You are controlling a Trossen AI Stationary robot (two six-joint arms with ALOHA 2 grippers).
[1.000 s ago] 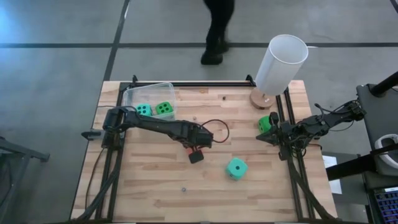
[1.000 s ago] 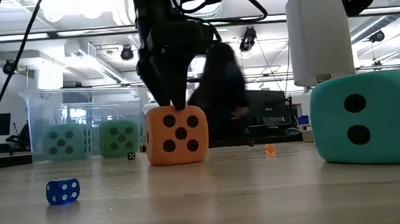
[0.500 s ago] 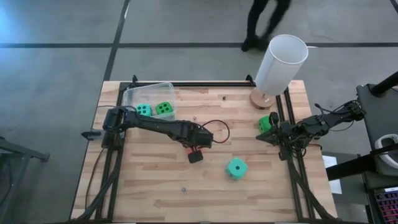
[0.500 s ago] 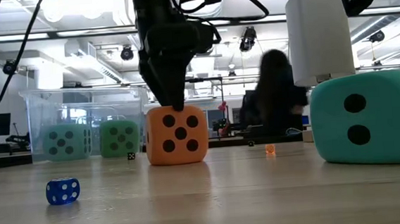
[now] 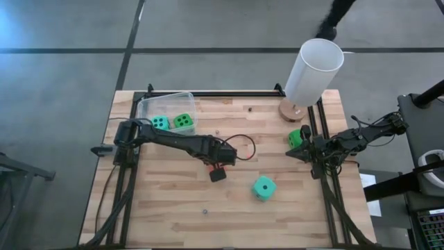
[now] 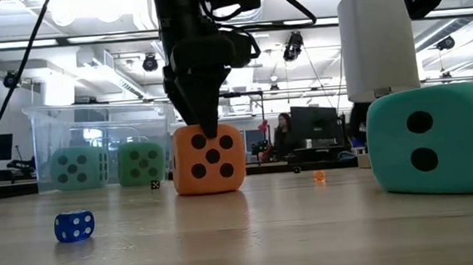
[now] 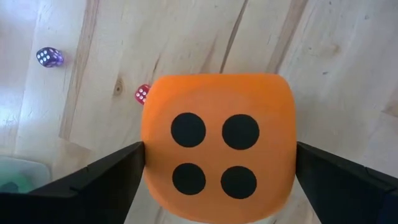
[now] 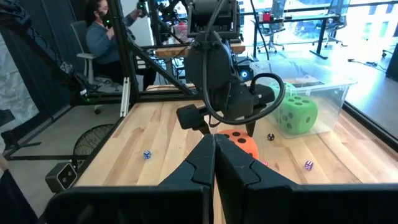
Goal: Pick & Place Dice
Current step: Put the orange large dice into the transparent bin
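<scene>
Left gripper (image 7: 217, 171): fingers spread, one each side of orange die (image 7: 217, 146), mid-table; die sits on wood.
Right gripper (image 8: 214, 163): closed, empty, parked at right edge.
Orange die: four pips up, five facing low camera.
Teal die (image 5: 263, 187): alone, bare wood around.
Tub (image 5: 149, 104): back-left corner, two dice inside.
Green die (image 5: 295, 137): right rail.
</scene>
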